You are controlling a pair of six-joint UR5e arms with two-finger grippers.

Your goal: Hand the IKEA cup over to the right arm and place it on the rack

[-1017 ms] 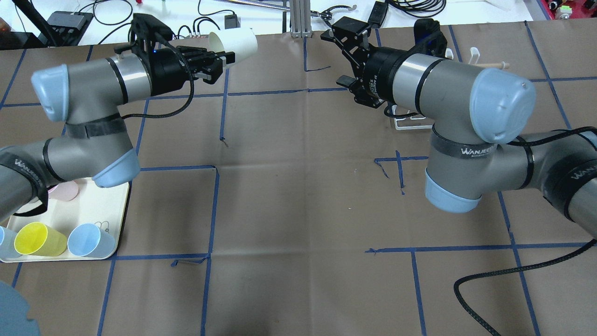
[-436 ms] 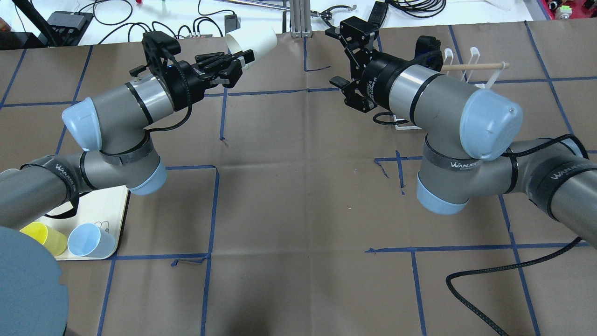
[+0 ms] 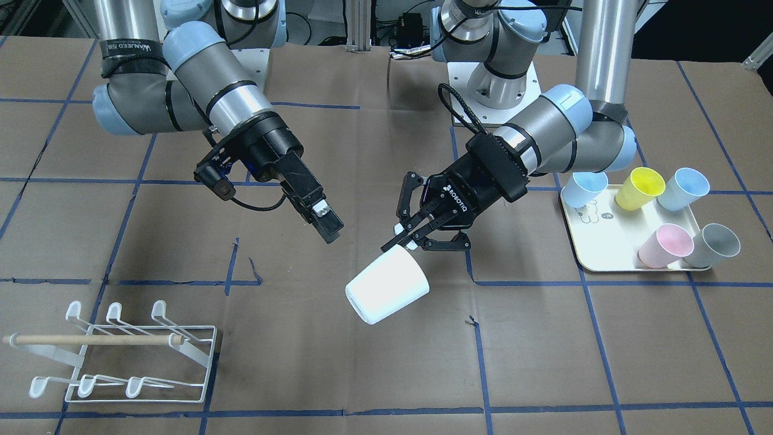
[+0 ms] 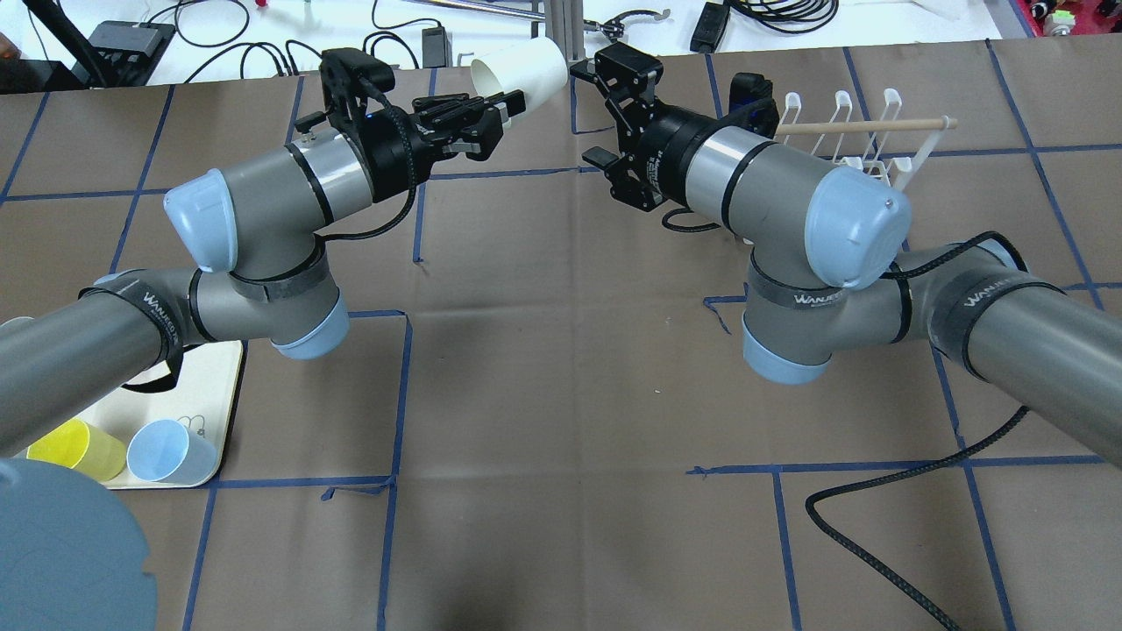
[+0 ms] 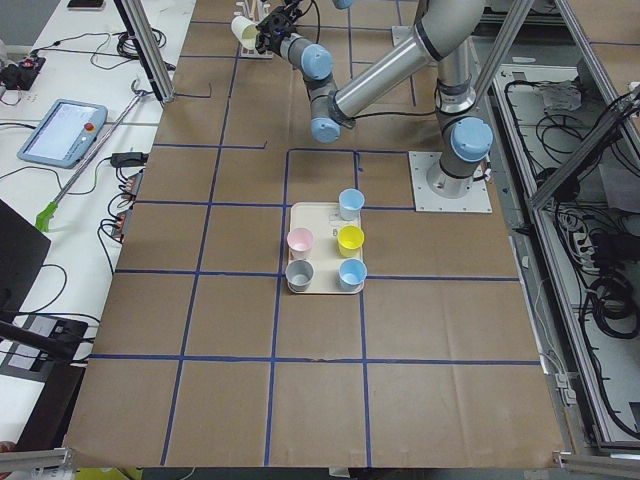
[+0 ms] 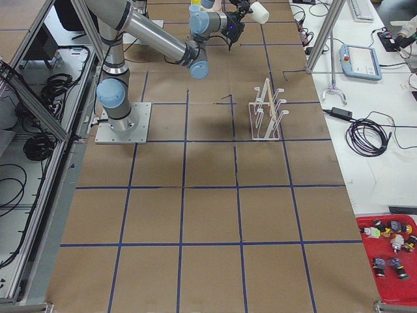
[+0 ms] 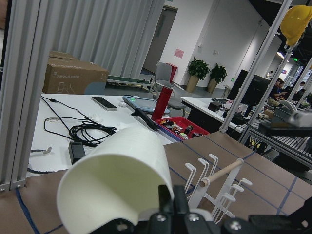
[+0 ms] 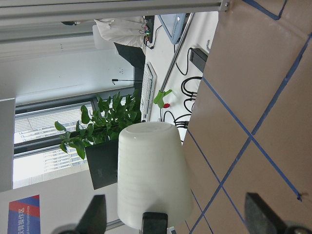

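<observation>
My left fingers [image 3: 430, 219] are clamped on the rim of the white cup [image 3: 388, 287], holding it tilted above the table [image 3: 543, 362]. My right fingers [image 8: 95, 219] stand apart near its base, not touching. The rack [image 3: 90, 339] sits well apart.

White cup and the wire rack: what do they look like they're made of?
The cup: likely plastic, opaque white, smooth matte wall without glare. The rack: thin white wire, probably coated metal; the dowel across it looks like bare light wood.
</observation>
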